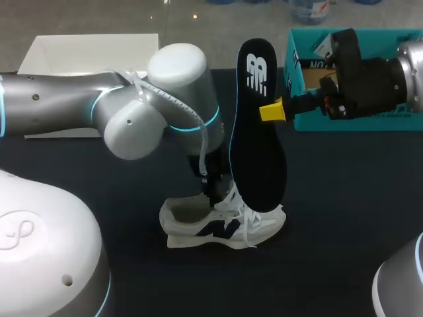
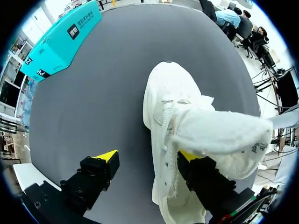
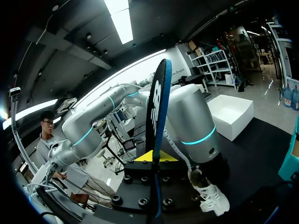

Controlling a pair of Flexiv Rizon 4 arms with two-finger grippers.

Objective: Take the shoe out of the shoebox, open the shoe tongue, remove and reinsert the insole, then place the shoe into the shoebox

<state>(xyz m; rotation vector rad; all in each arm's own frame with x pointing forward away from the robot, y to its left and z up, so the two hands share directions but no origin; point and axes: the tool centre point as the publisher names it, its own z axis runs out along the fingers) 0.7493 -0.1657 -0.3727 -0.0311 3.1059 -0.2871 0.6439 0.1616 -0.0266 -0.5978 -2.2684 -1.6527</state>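
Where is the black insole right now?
Head view: the black foot-shaped insole stands upright, gripped by the right pincer, just above the white sneaker at mid-table.

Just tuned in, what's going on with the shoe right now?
The shoe sits on the table, out of the teal shoebox. The left gripper is down at it, fingers open, one of them tucked under the lifted tongue. The right gripper is shut on the black insole, holding it upright over the shoe, not yet reinserted.
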